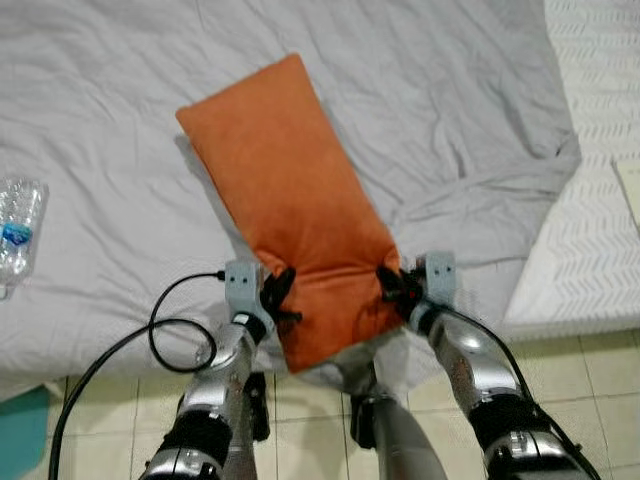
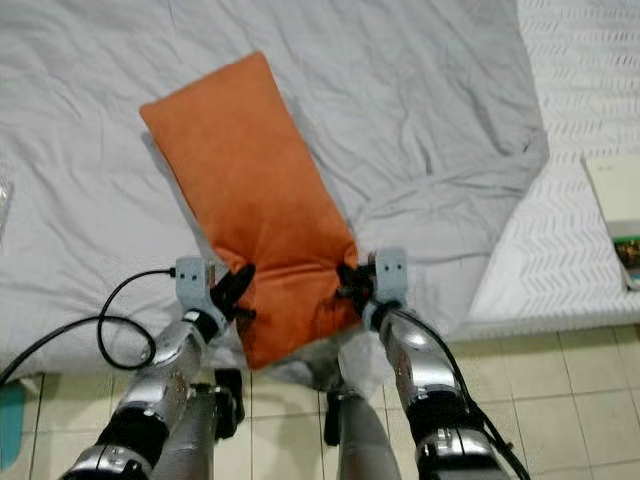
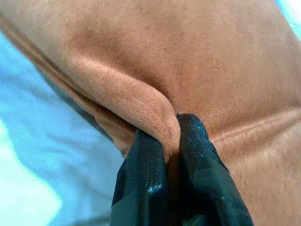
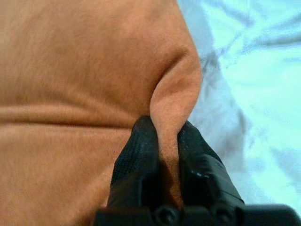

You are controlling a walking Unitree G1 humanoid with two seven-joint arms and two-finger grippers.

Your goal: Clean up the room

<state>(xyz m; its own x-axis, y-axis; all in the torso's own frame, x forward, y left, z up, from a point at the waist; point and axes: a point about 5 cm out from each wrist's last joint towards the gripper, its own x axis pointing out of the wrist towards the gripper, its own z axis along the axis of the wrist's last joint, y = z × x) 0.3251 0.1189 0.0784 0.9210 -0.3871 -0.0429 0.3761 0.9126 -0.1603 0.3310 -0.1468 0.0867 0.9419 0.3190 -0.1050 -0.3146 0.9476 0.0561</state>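
Observation:
A long orange pillow (image 1: 285, 200) lies slantwise on the grey bedsheet (image 1: 450, 90), its near end hanging over the bed's front edge. My left gripper (image 1: 280, 292) is shut on the pillow's left edge near that end; a fold of orange fabric (image 3: 160, 117) is pinched between its black fingers (image 3: 141, 183). My right gripper (image 1: 392, 285) is shut on the right edge, with a fold of the pillow (image 4: 171, 113) squeezed between its fingers (image 4: 134, 165).
A clear plastic water bottle (image 1: 18, 235) lies on the sheet at the far left. A bare white mattress (image 1: 590, 240) shows at the right, with a book (image 2: 618, 205) on it. Tiled floor (image 1: 580, 390) lies below, and a black cable (image 1: 150, 340) loops from my left arm.

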